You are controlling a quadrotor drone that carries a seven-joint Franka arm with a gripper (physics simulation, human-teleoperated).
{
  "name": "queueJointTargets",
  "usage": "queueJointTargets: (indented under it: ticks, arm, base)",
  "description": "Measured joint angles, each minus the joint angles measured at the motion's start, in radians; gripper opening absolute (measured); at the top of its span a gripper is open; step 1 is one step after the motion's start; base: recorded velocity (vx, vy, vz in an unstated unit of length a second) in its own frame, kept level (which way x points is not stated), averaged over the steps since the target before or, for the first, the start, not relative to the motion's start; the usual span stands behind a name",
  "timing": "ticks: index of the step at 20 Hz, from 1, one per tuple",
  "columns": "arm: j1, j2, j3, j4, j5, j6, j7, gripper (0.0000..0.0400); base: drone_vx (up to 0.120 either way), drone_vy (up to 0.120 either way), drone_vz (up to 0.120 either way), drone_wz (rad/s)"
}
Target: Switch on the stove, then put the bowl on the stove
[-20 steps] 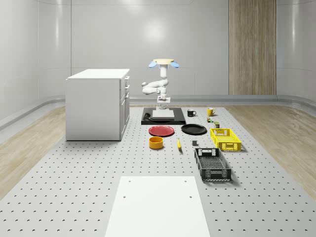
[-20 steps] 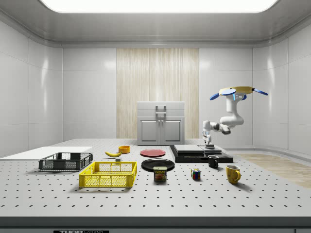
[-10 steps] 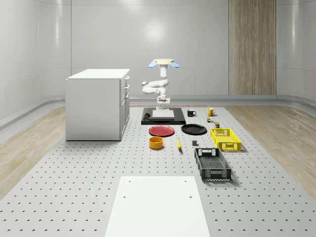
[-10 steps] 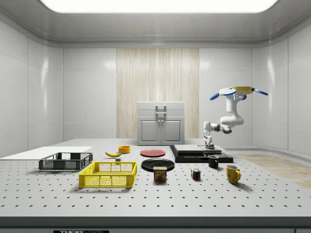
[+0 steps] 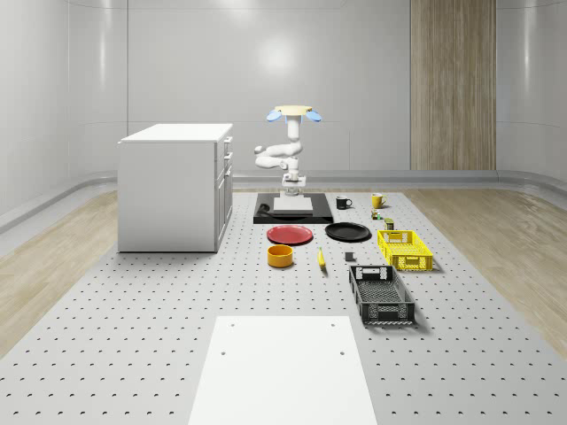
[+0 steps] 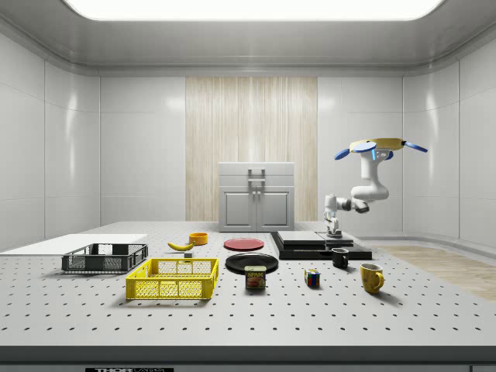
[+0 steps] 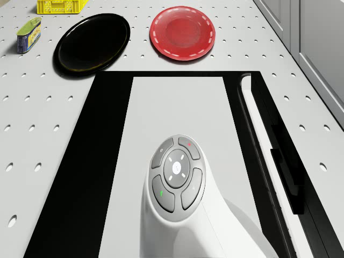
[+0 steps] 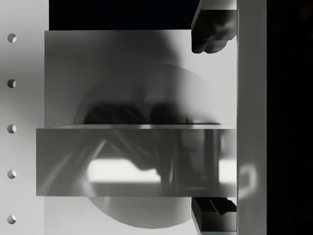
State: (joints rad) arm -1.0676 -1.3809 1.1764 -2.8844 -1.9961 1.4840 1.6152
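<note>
The stove point(image 5: 293, 209), at the table's far end with the bowl point(image 5: 280, 256) well apart nearer the camera, has the hovering drone point(image 5: 293, 113) above and the gripper point(image 8: 214, 127), wide open and empty, low over its plate, so any drift could scrape it.

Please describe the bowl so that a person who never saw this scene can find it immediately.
Start from the tall white cabinet and look at the table in front of the black stove. There a red plate lies, and the bowl stands just nearer the camera than it. It is the only round orange-yellow dish with raised walls; the plates beside it are flat.
</note>
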Motion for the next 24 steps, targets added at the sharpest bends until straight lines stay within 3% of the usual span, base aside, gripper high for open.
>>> queueJointTargets:
  ticks: [4, 5, 6, 14, 24]
  arm:
    - [-0.017, -0.001, -0.002, 0.001, -0.002, 0.002, 0.014, 0.0400]
    - [-0.051, -0.009, 0.004, -0.004, 0.006, 0.000, 0.097, 0.0400]
    - [-0.059, -0.018, 0.003, 0.009, -0.002, 0.020, 0.025, 0.0400]
    - [-0.118, -0.002, -0.001, 0.006, -0.003, 0.005, 0.105, 0.0400]
    - [-0.136, 0.000, 0.031, -0.002, 0.030, -0.008, 0.133, 0.0400]
  base:
    - [0.000, 0.000, 0.000, 0.000]
    - [0.000, 0.000, 0.000, 0.000]
    - [0.000, 0.000, 0.000, 0.000]
    - [0.000, 0.000, 0.000, 0.000]
    - [0.000, 0.000, 0.000, 0.000]
